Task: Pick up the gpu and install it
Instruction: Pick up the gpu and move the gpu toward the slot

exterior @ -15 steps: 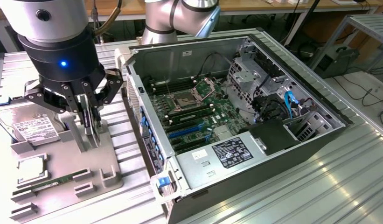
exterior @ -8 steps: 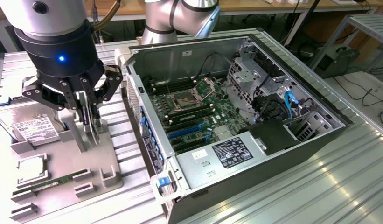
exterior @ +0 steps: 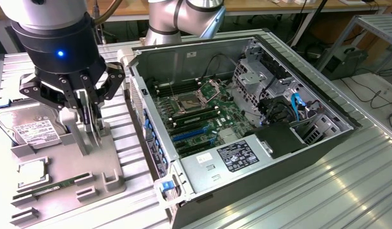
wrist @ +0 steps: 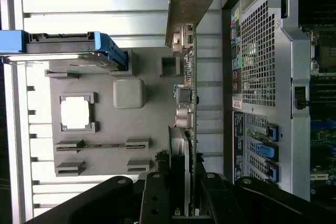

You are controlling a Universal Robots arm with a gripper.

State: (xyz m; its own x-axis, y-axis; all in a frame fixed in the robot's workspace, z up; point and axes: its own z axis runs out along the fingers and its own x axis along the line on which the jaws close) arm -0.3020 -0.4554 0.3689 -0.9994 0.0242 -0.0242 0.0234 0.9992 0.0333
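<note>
1. Over the grey moulded parts holder (exterior: 68, 167) (wrist: 105, 124), on the exterior view's left, the black multi-link gripper (exterior: 86, 102) (wrist: 182, 182) hangs with its jaws pinching the gpu (exterior: 89, 126) (wrist: 191, 77), a thin green card seen edge-on with a long silver metal bracket at its far end.
2. The pick-up looks done or nearly so. The card is clamped upright near the holder's edge on the case side. Whether its lower end is fully clear of the holder I cannot tell.
3. Other parts lie in their places on the holder: the boxy silver hard drive with a white label (exterior: 33, 129) (wrist: 68, 51), the square silver processor (exterior: 31, 171) (wrist: 75, 113) and the narrow green memory stick (exterior: 52, 187) (wrist: 102, 144).
4. Installation is not yet done. The open dark grey computer case (exterior: 279, 186) (wrist: 262, 51) lies beside the holder on the ribbed metal table (exterior: 348, 191) (wrist: 94, 3), and the blue expansion slots (exterior: 190, 133) on its green motherboard have no card in them.
5. By my reading, the task is about a third through, with the carry across and the seating left.
</note>
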